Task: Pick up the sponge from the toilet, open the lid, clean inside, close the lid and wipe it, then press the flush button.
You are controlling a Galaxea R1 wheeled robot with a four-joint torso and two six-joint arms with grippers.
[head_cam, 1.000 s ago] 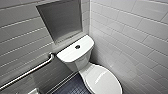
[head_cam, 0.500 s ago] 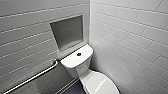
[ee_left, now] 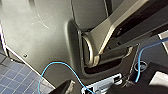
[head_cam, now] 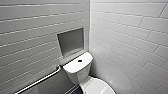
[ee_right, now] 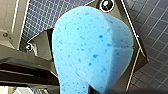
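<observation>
Tiled wall (head_cam: 27, 32) w/ niche (head_cam: 70, 45), grab bar (head_cam: 38, 80)

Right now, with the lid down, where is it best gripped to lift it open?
Probably the lid at its front rim, the end farthest from the tank, approached from that front side: it lies flat and closed, and likely hinges beside the tank.

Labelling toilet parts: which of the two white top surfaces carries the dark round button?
The flat tank top, under the wall niche; the flush button sits in its centre. The rounded lid in front is plain white.
</observation>
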